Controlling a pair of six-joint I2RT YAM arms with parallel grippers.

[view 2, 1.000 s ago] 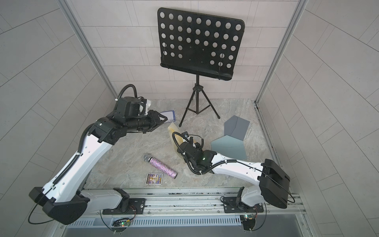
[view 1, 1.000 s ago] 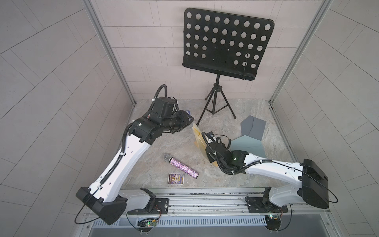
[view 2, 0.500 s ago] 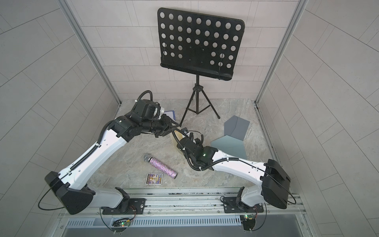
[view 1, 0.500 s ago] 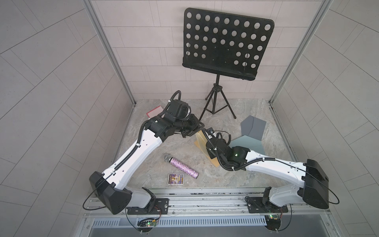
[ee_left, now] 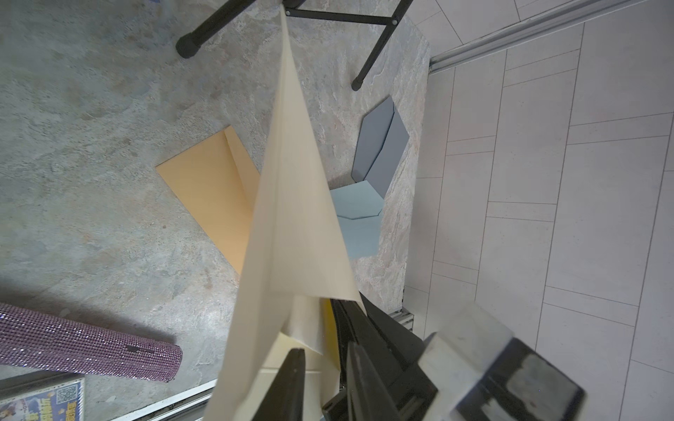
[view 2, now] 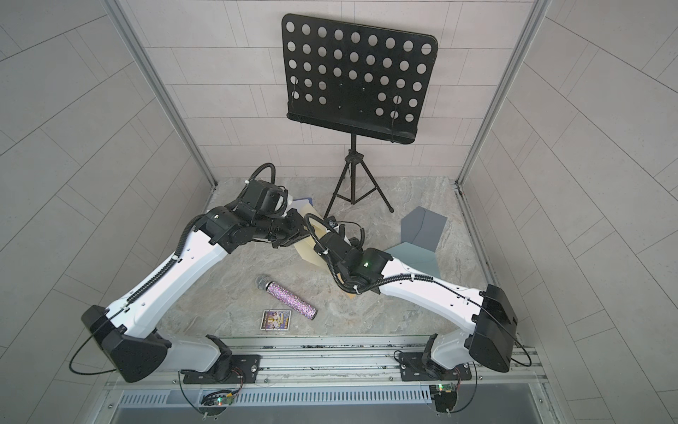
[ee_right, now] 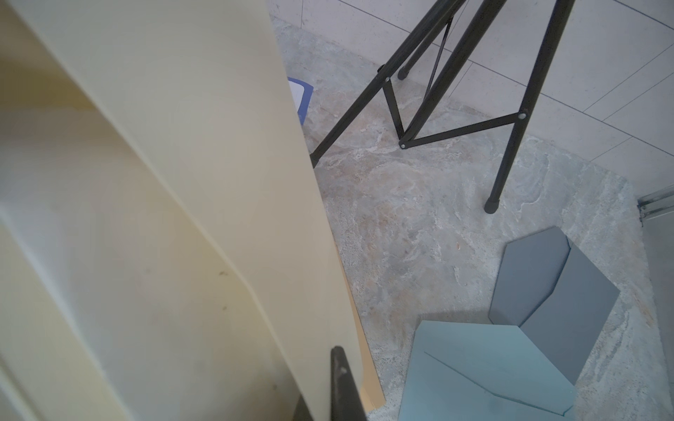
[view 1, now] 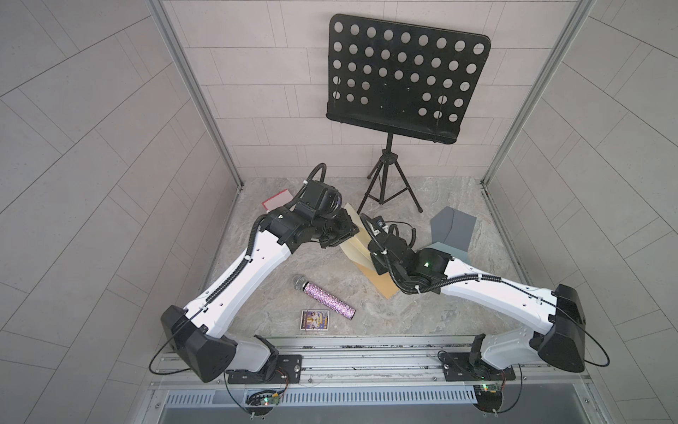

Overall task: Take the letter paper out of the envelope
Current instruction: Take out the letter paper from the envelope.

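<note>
A cream envelope (view 1: 356, 245) stands raised above the table's middle, and my right gripper (view 1: 371, 253) is shut on its lower edge. In the right wrist view one dark finger (ee_right: 343, 379) presses against the cream envelope (ee_right: 204, 182); the other finger is hidden behind it. My left gripper (ee_left: 328, 379) has come in from the left, open. Its two fingers stand a little apart with a pale sheet, apparently the letter paper (ee_left: 288, 361), between them. The cream envelope (ee_left: 291, 218) rises just past those fingers.
A black music stand (view 1: 400, 80) on a tripod (view 1: 389, 183) stands at the back. A tan envelope (view 1: 381, 282), a light blue one (ee_right: 485, 375) and a grey one (view 1: 453, 227) lie on the right. A glittery microphone (view 1: 323, 297) and a card (view 1: 314, 320) lie in front.
My left arm has swung from the back left in to the cream envelope, and its jaws have narrowed. The right gripper has kept its hold and lifted the envelope slightly.
</note>
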